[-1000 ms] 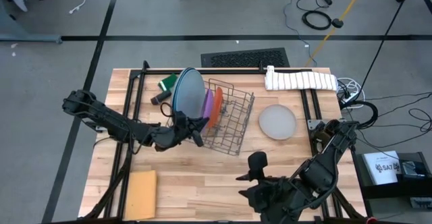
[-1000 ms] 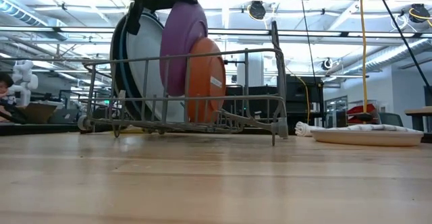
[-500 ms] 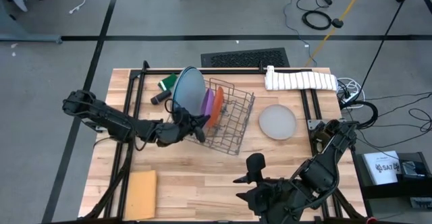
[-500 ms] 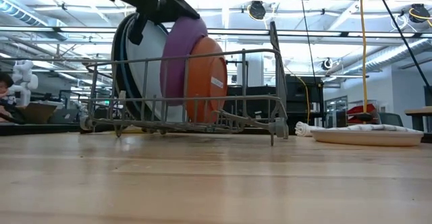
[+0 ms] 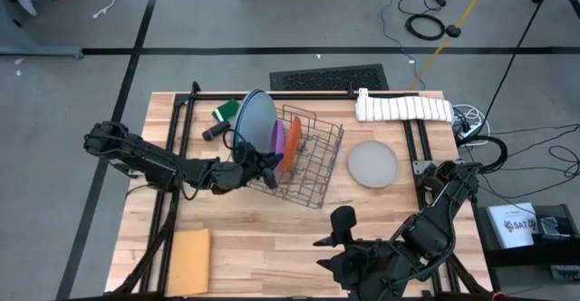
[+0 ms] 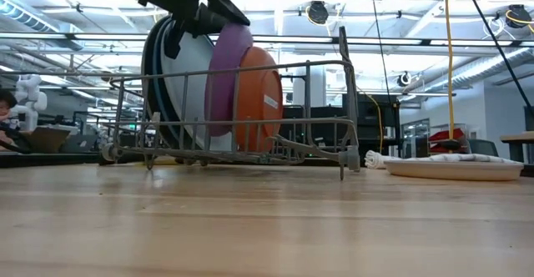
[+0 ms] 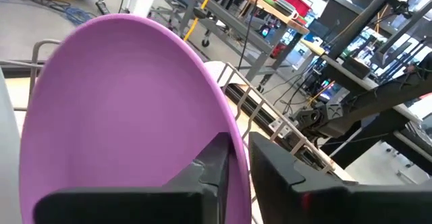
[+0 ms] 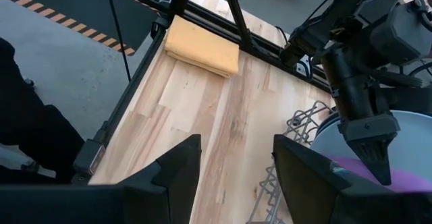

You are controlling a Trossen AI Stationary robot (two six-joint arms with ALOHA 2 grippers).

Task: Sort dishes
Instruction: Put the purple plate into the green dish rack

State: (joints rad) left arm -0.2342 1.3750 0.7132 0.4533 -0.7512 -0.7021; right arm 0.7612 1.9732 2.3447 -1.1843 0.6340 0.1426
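Left gripper [image 5: 268,167] seemingly closed, right gripper [image 8: 235,177] spread.

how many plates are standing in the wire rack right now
At least 4: an orange plastic plate, a purple plastic plate gripped by the left gripper, a pale teal plate, and a darker blue rim behind; another may be hidden.

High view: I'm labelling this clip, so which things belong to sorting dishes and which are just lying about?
Job:
- large plates in the rack
- purple plate, left hand at it
- orange plate
- grey plate on the table

Lying about:
- rack
- tan sheet
- white towel
- right hand, open, waiting
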